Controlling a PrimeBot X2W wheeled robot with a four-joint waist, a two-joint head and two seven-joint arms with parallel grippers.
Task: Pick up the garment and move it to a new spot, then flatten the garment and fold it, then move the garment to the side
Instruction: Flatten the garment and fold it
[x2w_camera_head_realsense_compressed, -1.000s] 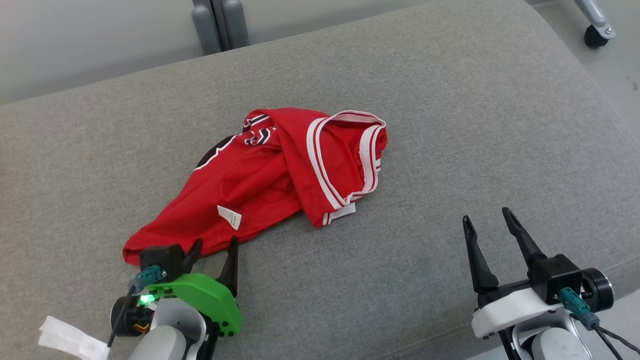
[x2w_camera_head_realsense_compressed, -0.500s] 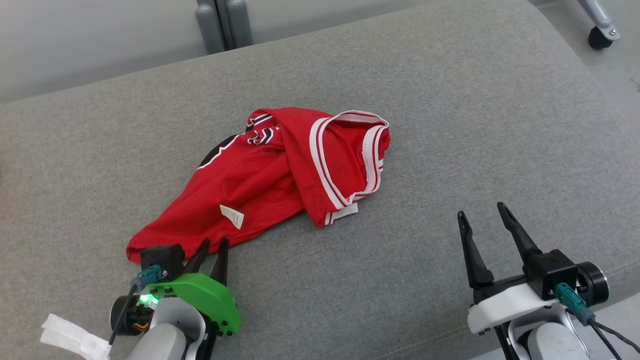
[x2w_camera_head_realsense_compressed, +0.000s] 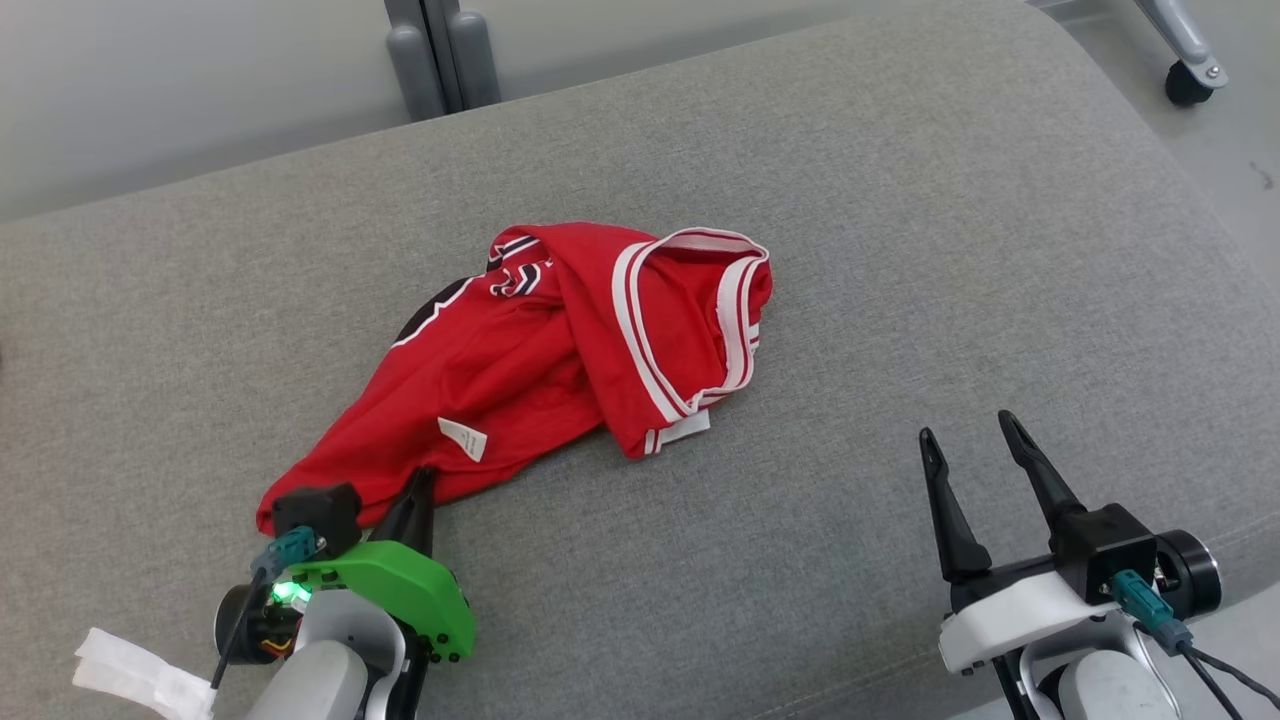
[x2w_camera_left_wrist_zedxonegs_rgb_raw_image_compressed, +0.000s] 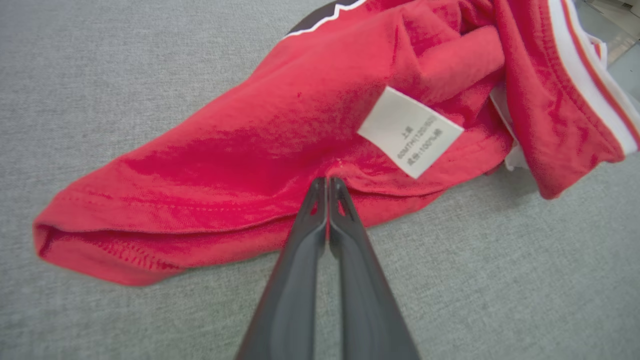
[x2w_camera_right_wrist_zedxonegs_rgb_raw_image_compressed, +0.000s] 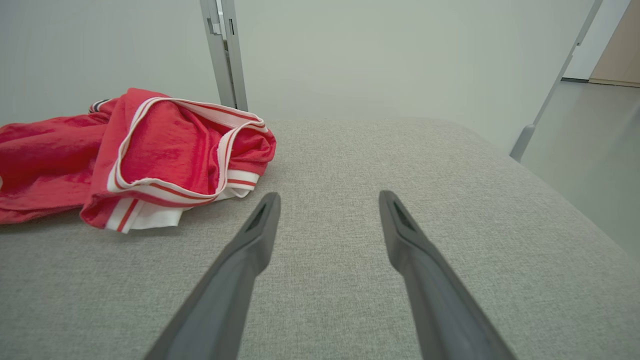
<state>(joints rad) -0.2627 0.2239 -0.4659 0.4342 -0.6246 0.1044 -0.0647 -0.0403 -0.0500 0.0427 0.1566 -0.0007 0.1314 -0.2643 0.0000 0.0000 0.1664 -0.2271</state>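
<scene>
**A:** What do we have in front of us?

**B:** We see the grey padded surface (x2w_camera_head_realsense_compressed: 900, 250). The red garment (x2w_camera_head_realsense_compressed: 520, 370) lies crumpled on it, left of the middle, with its white-striped trim bunched at the far right end.

**A:** And how are our arms placed?

**B:** Our left arm reaches in low from the lower left. The left end effector (x2w_camera_head_realsense_compressed: 418, 490) points up at the garment's near hem, and its two fingers are pressed together on the fabric, so we are gripping that edge. Our right arm sits at the lower right. The right end effector (x2w_camera_head_realsense_compressed: 967, 428) has its fingers spread with nothing between them. It is well apart from the garment and points across the bare surface.

**A:** Has anything changed from a second ago?

**B:** Yes. A second ago our left fingers stood apart at the hem, half a second ago they had narrowed, and now they are pinched on it. The right fingers are spread as wide as before.

**A:** Any smaller details?

**B:** We see a white label (x2w_camera_head_realsense_compressed: 461, 438) on the red cloth, just beyond the left fingertips. Its print is too small to read.
</scene>
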